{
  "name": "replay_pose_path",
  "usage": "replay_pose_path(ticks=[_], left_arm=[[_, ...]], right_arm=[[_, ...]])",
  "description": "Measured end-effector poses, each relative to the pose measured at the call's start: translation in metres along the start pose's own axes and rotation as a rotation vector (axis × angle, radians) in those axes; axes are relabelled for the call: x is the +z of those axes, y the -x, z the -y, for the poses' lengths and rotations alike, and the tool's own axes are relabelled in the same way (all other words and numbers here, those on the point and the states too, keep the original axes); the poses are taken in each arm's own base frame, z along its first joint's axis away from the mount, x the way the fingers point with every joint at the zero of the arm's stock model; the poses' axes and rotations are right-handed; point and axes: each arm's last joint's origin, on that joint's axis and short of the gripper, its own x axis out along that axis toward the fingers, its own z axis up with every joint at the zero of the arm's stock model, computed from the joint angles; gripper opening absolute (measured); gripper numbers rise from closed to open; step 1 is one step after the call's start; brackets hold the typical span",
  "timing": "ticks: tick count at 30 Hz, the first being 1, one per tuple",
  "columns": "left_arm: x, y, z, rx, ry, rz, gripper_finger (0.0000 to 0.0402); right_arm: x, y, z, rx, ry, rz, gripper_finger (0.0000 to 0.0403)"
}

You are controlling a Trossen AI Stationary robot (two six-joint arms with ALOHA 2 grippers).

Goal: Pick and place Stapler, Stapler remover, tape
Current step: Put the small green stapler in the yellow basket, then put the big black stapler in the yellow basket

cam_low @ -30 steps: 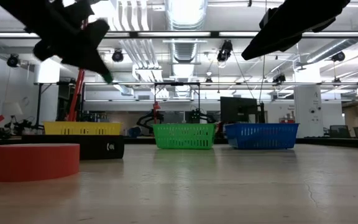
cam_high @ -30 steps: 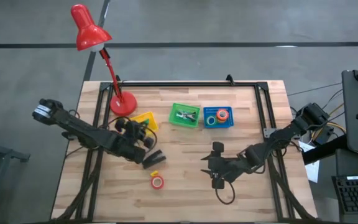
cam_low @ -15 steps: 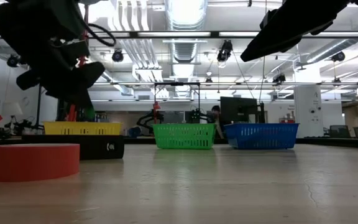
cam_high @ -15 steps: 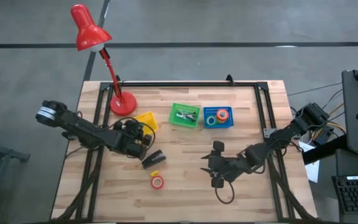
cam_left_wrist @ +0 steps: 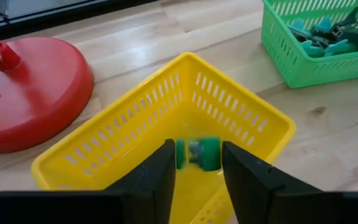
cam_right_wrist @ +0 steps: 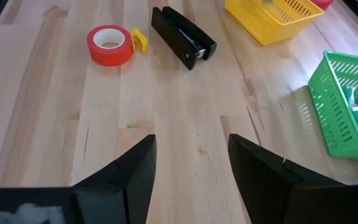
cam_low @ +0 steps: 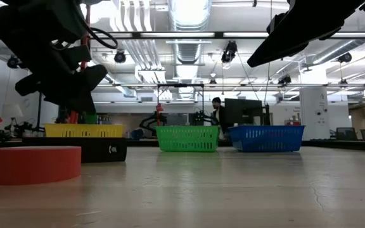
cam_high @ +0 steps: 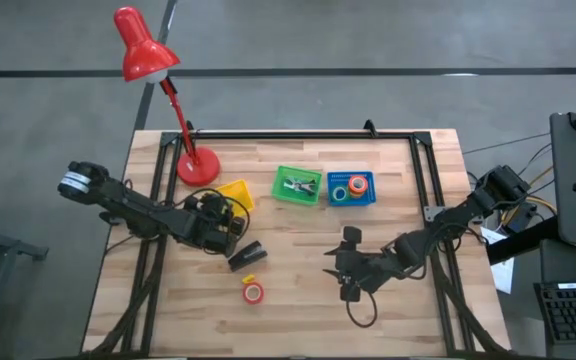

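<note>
My left gripper (cam_left_wrist: 197,171) stands open over the inside of the yellow basket (cam_left_wrist: 241,93), slanting down. A small green thing (cam_left_wrist: 197,154) shows blurred between its fingers. The black stapler (cam_high: 247,255) lies flat on the table near that basket. Next to it a red tape roll (cam_high: 254,292) lies flat. Staple removers (cam_left_wrist: 322,34) lie in the green basket (cam_high: 280,180), and more tape rolls (cam_high: 358,183) in the blue basket (cam_high: 330,190). My right gripper (cam_right_wrist: 191,162) hangs open above the table's middle right with nothing between its fingers. My left gripper has the small green thing (cam_left_wrist: 197,154) between its two fingers (cam_left_wrist: 163,168), above the yellow basket's floor. The thing is blurred, and I cannot tell whether the fingers touch it.
A red desk lamp stands on its round base (cam_high: 198,165) at the far left, right behind the yellow basket. A small yellow piece (cam_right_wrist: 138,40) lies between the red tape roll and the stapler. A dark frame (cam_high: 298,135) runs along the table's far edge and sides.
My left gripper has gone down, turning as it went. For the last half second it has kept its place. The stapler and red tape roll have not moved.
</note>
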Motion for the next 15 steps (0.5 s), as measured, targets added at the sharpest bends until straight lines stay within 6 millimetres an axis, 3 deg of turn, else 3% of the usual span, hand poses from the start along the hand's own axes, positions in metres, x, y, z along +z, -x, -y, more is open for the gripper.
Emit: replay_pose_path(ticks=[8, 15], left_arm=[[0.002, 0.000, 0.002, -0.009, 0.014, 0.031, 0.0184], [0.011, 0.008, 0.020, -0.114, -0.039, 0.052, 0.0191]], right_arm=[[0.000, 0.000, 0.000, 0.002, -0.006, 0.010, 0.0196], [0.000, 0.000, 0.000, 0.003, -0.007, 0.011, 0.0196]])
